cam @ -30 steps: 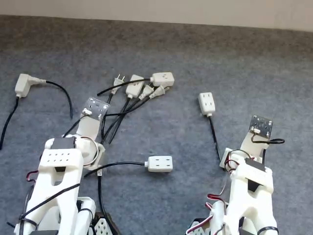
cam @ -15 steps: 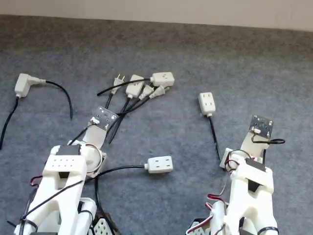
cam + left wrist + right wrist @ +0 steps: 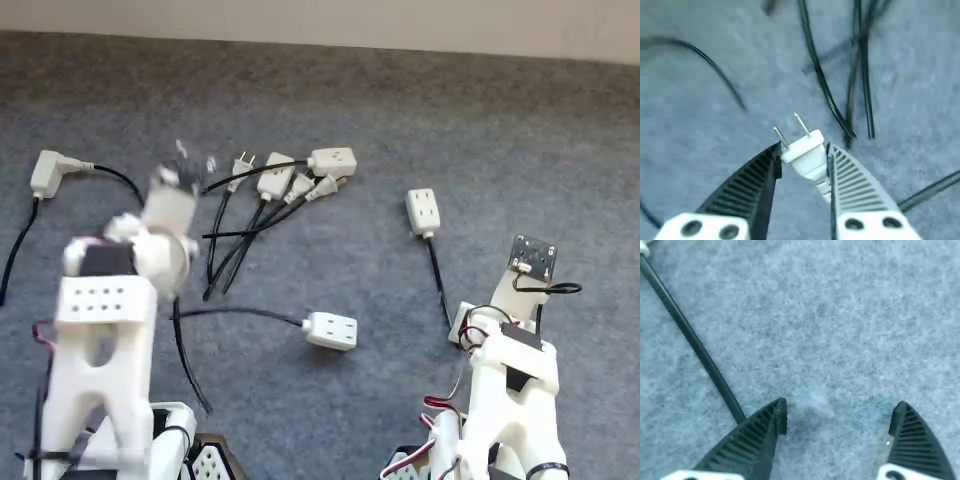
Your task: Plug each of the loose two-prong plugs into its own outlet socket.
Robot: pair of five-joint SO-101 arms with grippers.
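While the left jaws are clamped on a white moulded two-prong plug, flat metal prongs poking out past the ribbed fingers, it hangs over the fuzzy grey desk toward the far left corner. A boxy white outlet socket lies mid-desk, a second socket nearer the right edge. The right jaws gape open on nothing, over the felt beside a smooth black cord.

Grey carpet under a pale wall.
The fuzzy carpet is evenly lit; the wall runs along its far edge.
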